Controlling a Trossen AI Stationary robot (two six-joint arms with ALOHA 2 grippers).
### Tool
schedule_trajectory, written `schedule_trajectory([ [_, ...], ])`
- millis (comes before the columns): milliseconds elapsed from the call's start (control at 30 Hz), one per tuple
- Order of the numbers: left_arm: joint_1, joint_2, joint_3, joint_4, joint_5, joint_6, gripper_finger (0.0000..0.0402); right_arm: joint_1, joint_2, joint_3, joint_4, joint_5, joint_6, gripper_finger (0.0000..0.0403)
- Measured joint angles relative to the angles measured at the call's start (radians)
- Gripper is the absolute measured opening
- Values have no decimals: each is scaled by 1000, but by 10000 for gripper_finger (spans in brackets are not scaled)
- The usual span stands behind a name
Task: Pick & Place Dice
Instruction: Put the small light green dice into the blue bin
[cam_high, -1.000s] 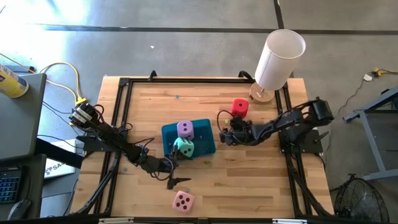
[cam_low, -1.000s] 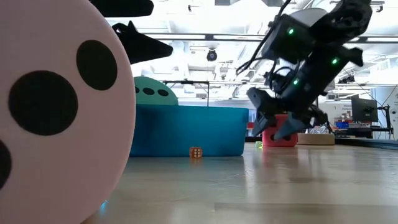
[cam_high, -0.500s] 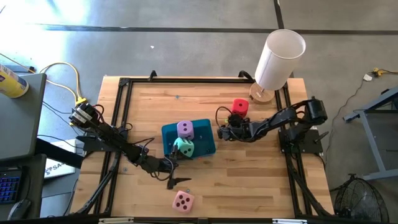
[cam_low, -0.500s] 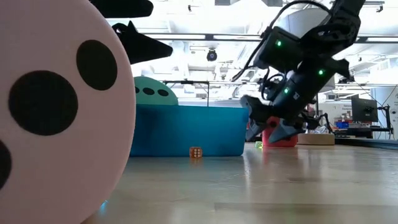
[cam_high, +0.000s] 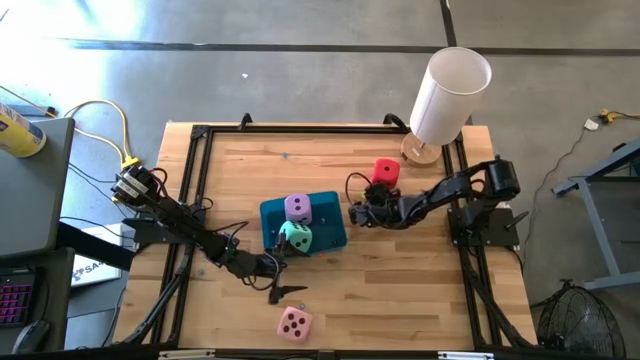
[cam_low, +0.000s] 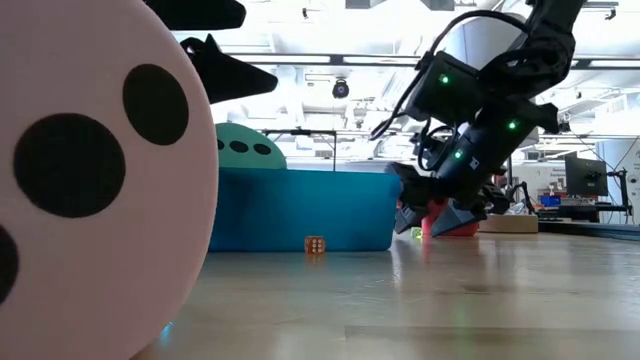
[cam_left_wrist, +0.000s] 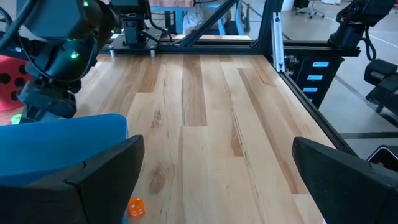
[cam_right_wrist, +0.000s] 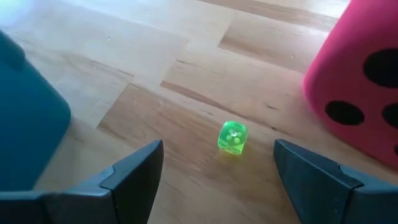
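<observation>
The wooden desk (cam_high: 400, 290) carries a teal tray (cam_high: 328, 232) near its middle, and a tall white cylinder (cam_high: 448, 92) stands at its far right corner. The left gripper (cam_high: 283, 272) hangs just near of the tray's near left corner, jaws spread wide and empty, as it has for the past second. The right gripper (cam_high: 358, 215) has dropped and slid left over the last second, so that it now sits low over the desk just right of the tray, jaws part open with nothing between them. Of the big soft dice, the lilac die (cam_high: 297, 207) and the mint green die (cam_high: 296, 237) lie in the tray, the red die (cam_high: 386, 172) rests on the desk just far of the right gripper, and the pink die (cam_high: 294, 322) sits alone near the desk's near edge. The right wrist view shows what that descent appears aimed at: a tiny translucent green die (cam_right_wrist: 233, 137) on the wood, centred between the jaws, with the red die's face close beside it. A tiny orange die (cam_low: 314, 244) lies on the desk against the tray's near wall. Judging by the lowered, centred jaws, the right arm is lining up to pinch the tiny green die rather than the red one; a piece that small could easily slip from the grip.
</observation>
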Motion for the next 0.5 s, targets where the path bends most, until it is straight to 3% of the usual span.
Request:
schedule_trajectory([
  [500,0,0,0,0,0,0,400,-17,17,0,13,1,-9,231],
])
